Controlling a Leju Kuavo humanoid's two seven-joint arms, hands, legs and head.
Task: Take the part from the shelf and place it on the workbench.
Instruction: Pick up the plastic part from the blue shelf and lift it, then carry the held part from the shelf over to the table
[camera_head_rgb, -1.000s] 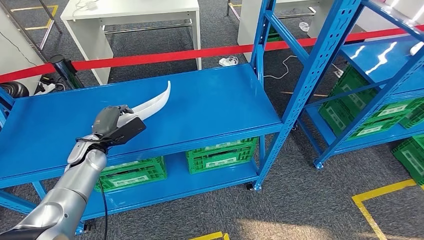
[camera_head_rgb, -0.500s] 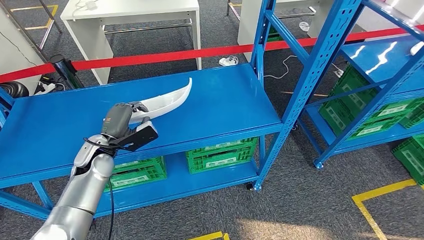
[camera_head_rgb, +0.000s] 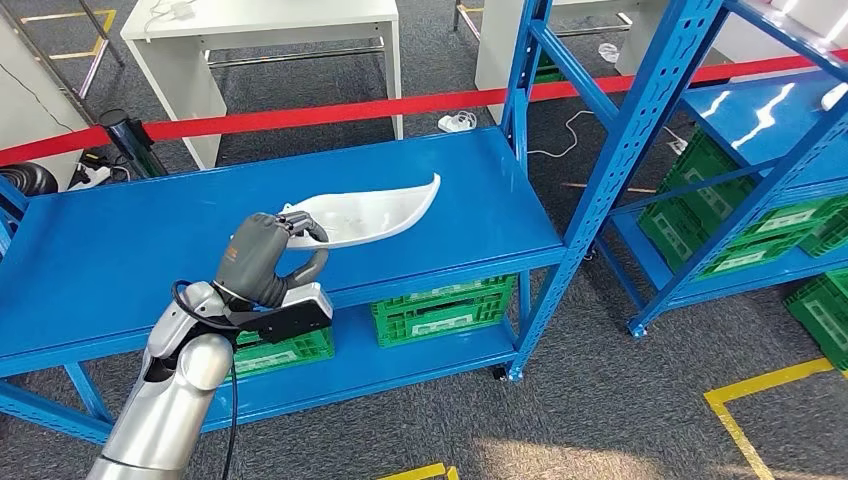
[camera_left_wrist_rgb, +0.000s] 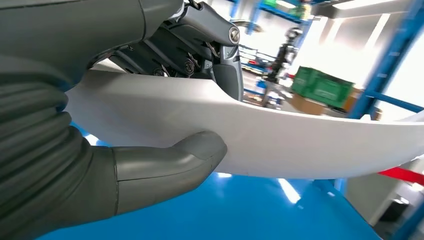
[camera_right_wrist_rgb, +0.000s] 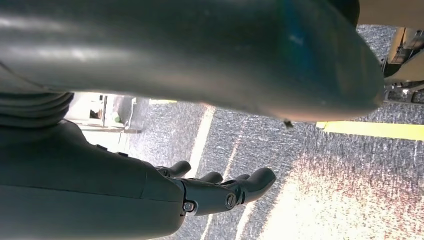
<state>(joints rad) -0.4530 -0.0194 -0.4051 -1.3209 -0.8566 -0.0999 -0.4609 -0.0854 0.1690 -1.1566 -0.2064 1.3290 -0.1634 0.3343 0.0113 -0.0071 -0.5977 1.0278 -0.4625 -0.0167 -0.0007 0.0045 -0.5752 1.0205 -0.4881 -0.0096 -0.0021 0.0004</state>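
The part is a long white curved shell (camera_head_rgb: 375, 212) tapering to a point on the right. My left hand (camera_head_rgb: 265, 254) grips its left end, thumb under the edge and fingers over the top, just above the blue shelf top (camera_head_rgb: 130, 250). The left wrist view shows the thumb (camera_left_wrist_rgb: 165, 167) pressed under the white part (camera_left_wrist_rgb: 280, 142) with the dark fingers (camera_left_wrist_rgb: 195, 55) on its other side. My right hand (camera_right_wrist_rgb: 220, 192) hangs at my side over the grey carpet, fingers loosely extended and holding nothing.
Green crates (camera_head_rgb: 445, 310) sit on the lower shelf under the top one. A blue shelf upright (camera_head_rgb: 610, 150) stands right of the shelf, with another blue rack (camera_head_rgb: 770, 120) and more crates beyond. A red barrier tape (camera_head_rgb: 330, 112) and a white table (camera_head_rgb: 260, 30) lie behind.
My left hand has moved right and lower with the part. The part has turned from pointing steeply up to lying almost flat over the shelf top.
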